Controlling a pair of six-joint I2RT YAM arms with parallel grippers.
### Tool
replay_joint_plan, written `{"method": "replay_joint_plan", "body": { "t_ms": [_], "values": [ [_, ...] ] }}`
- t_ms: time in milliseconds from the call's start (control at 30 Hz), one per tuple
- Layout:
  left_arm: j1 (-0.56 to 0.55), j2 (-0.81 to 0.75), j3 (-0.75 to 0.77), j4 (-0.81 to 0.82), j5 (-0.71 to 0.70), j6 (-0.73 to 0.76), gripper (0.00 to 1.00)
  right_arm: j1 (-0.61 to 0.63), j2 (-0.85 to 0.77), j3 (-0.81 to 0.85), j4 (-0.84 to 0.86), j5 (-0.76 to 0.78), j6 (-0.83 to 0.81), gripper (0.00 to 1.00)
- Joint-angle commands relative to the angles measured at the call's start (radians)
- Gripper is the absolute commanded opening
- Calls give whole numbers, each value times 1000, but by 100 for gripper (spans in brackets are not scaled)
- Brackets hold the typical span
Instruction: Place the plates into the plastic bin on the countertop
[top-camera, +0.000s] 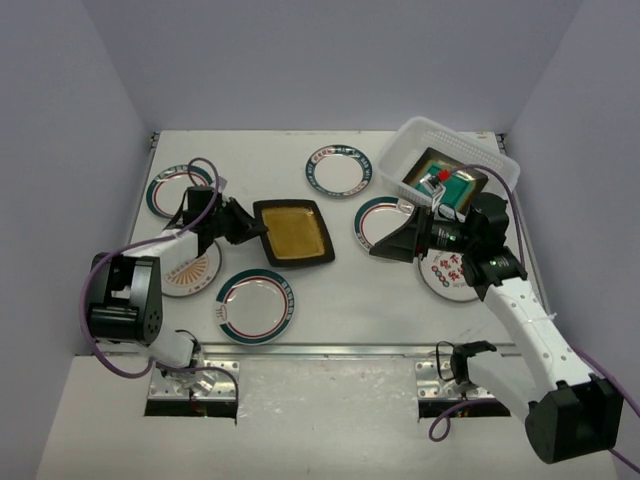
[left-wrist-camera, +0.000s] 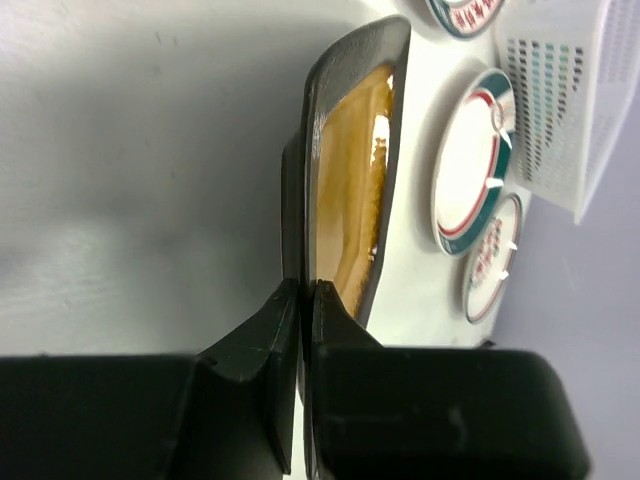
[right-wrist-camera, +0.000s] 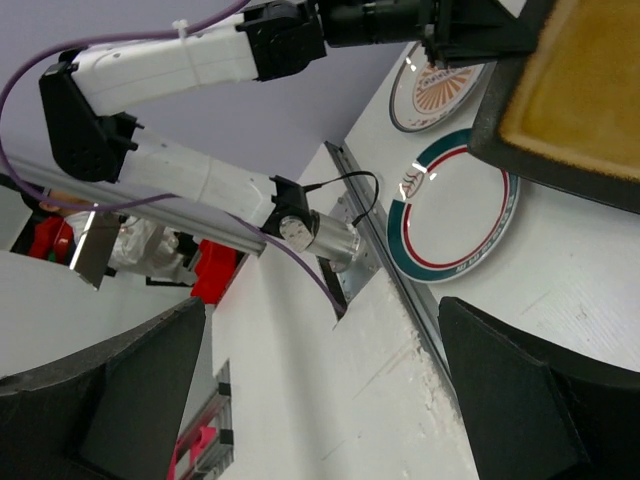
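While the left jaws pinch tight on the near left rim of the amber, dark-rimmed square plate (left-wrist-camera: 350, 190), that plate sits at the middle of the off-white tabletop (top-camera: 330, 290), and whether it rests flat or is just off the surface cannot be told. The translucent white ribbed plastic bin (top-camera: 462, 138) stands at the far right corner, well apart from it, and already holds another dark-rimmed square plate (top-camera: 425, 168), partly hidden by the right arm (top-camera: 520, 310). The right jaws stand wide and hold nothing, hovering above a round white plate with a teal-and-red ring (top-camera: 372, 215). The main risk, as I judge it, is the thin grip on 1 edge: lifted by its rim alone, the glossy plate could sag, pivot or slide out. The way to the bin also runs straight past the right arm, so the 2 arms could collide, or the swinging plate could clip a round plate below. At the bin, it could catch the flared rim or land crooked on the plate inside. As for writing, red characters mark the round white plate (top-camera: 448, 275) beside the right arm, partly hidden by it and too small to read; no brand or label is legible.
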Motion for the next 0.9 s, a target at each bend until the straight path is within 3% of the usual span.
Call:
{"method": "replay_joint_plan", "body": {
  "t_ms": [0,133,333,500,667,867],
  "values": [
    [19,-84,-42,239,220,-114,0,-1,92,54,41,9,-28,99],
    [34,-146,-60,288,290,-150,0,-3,176,89,11,18,-74,99],
    [42,-255,-100,292,392,-164,0,-9,352,274,-259,135,-303,99],
    [42,-326,-187,426,501,-255,0,-12,514,410,-362,111,-374,97],
    [42,-387,-225,500,551,-332,0,14,620,470,-393,110,-376,93],
    [42,-405,-247,576,570,-389,0,51,652,425,-343,142,-355,89]
  ]
}}
